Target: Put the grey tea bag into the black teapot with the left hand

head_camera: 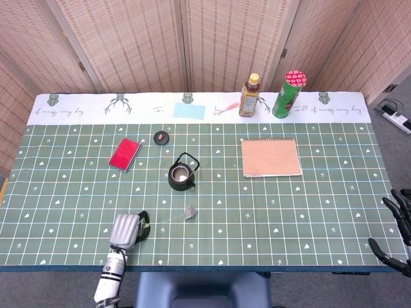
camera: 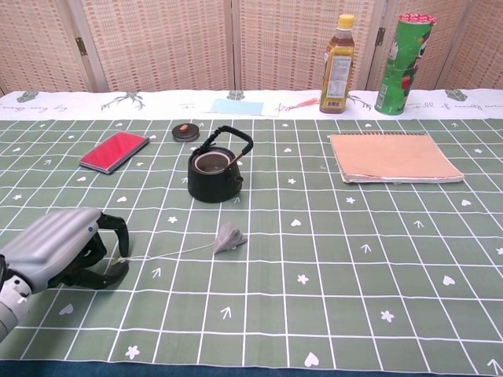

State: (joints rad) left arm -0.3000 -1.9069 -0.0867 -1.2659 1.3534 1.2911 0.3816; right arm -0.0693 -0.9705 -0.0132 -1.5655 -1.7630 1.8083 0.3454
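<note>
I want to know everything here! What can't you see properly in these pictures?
- Left hand fingers, both views: curled under the hand; whether they pinch the tea bag string is too small to tell.
- Right hand, head view: cut by the edge; absent in chest view.
- Teapot inside: only partly in view.

Table (head_camera: 321, 205) under green gridded cloth (camera: 377, 259)

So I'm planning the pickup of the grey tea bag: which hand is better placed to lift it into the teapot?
Left. The left hand sits at the end of the grey tea bag string, near the black teapot. The right hand hangs off the table's far right edge.
</note>
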